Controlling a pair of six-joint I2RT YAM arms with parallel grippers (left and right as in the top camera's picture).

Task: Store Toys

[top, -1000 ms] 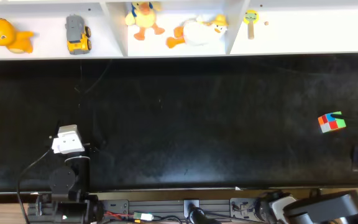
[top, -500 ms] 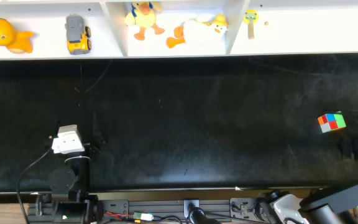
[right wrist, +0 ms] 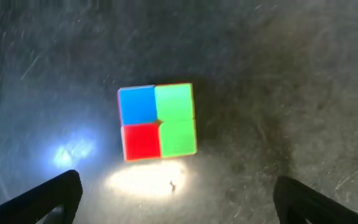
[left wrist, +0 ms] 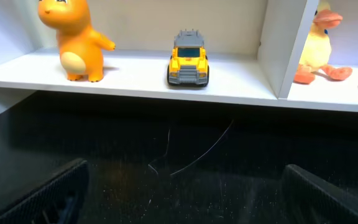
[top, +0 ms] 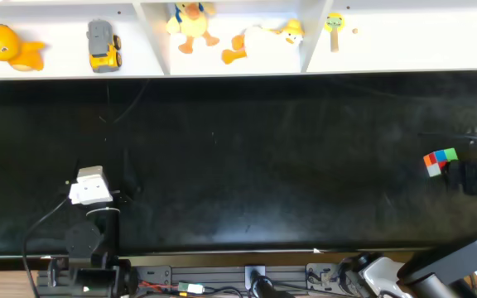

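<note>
A small colour cube (top: 440, 161) with blue, green, red and white squares lies on the black table at the far right. In the right wrist view the cube (right wrist: 158, 121) sits on the mat ahead of my right gripper (right wrist: 173, 199), whose fingers (right wrist: 39, 198) are spread wide and open, clear of it. From above, the right gripper (top: 469, 175) hovers just right of the cube. My left gripper (left wrist: 182, 196) rests at the near left, open and holding nothing, facing the shelf. On the white shelf stand an orange figure (top: 13, 46), a yellow truck (top: 103, 45), a yellow duck plush (top: 190, 23), a white duck plush (top: 263, 40) and a small stick toy (top: 334, 26).
The white shelf (top: 238, 64) runs along the table's far edge, split by dividers (top: 157, 33) into compartments. The left arm's wrist (top: 89, 186) sits near the front left. A thin scratch mark (left wrist: 191, 152) shows on the mat before the shelf.
The right arm has swung up from the near right edge to hover beside the colour cube. The cube and the left arm have stayed put.
</note>
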